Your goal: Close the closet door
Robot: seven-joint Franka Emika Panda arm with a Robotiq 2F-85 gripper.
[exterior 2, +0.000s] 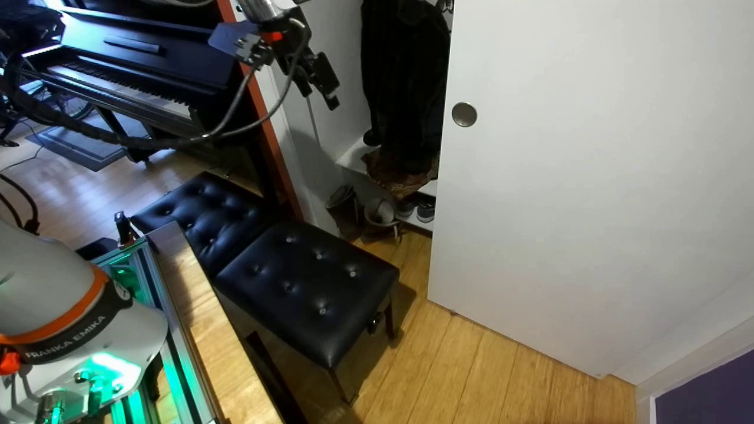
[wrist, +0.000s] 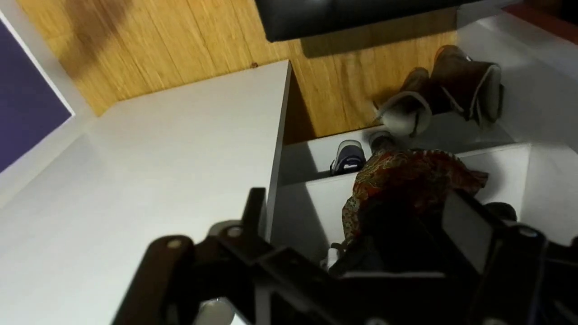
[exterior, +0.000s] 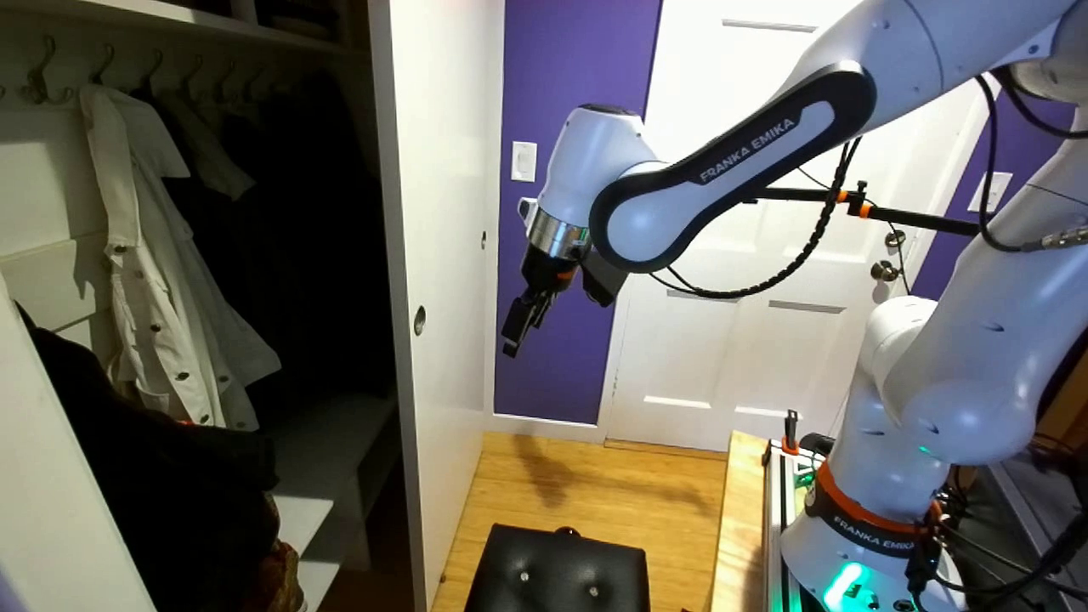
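Closet door (exterior 2: pixel 589 194): partly open, covering one side of closet (exterior: pixel 38 153). White jacket (exterior: pixel 157 280) hangs in opening. I have jaws spread apart; in wrist view, door edge shows between them. Contact with door: I cannot tell.

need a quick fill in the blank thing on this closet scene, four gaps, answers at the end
1. The colour of the closet door is ____.
2. The wall with the light switch on it is painted ____.
3. In the wrist view, the boots appear to the ____ of the closet door.
4. Between its spread fingers, the open end effector is gripping ____.

Missing words: white; purple; right; nothing.
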